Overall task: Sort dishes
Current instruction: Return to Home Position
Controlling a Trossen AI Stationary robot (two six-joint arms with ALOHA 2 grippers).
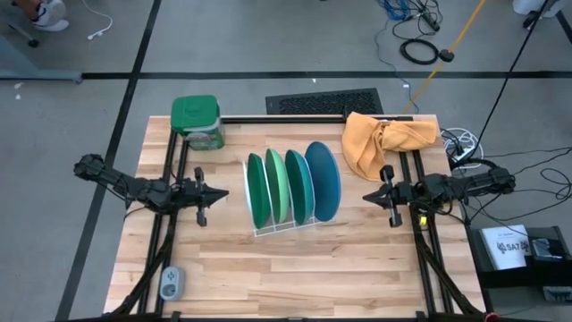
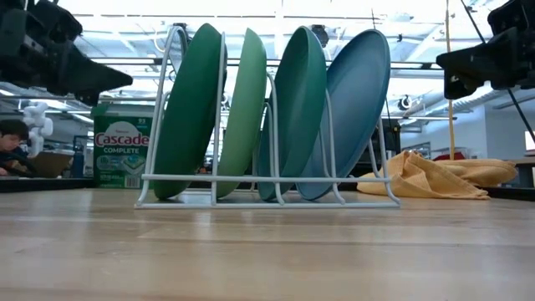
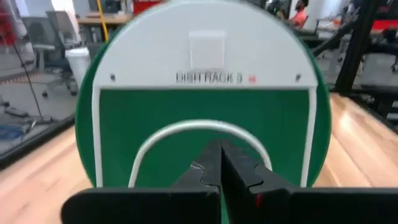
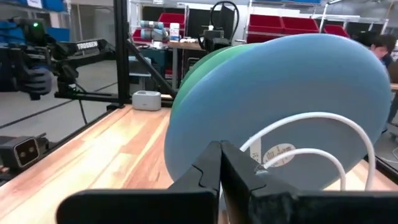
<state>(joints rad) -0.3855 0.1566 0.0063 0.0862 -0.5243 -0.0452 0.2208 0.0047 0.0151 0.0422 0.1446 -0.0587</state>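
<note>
Four plates stand on edge in a white wire rack (image 1: 284, 225) at the table's middle. From left to right they are dark green (image 1: 257, 190), light mint green (image 1: 276, 185), teal (image 1: 299, 183) and blue (image 1: 323, 180). Their lower rims rest between the rack's wires and they lean on its hoops (image 2: 219, 100). My left gripper (image 1: 222, 194) is shut and empty, left of the rack, facing the dark green plate (image 3: 205, 124). My right gripper (image 1: 366, 196) is shut and empty, right of the rack, facing the blue plate (image 4: 280, 106).
A green-lidded square container (image 1: 197, 121) stands at the far left of the table. An orange cloth (image 1: 384, 139) lies crumpled at the far right. A small grey device (image 1: 171, 283) lies near the front left edge. Bare wood lies in front of the rack.
</note>
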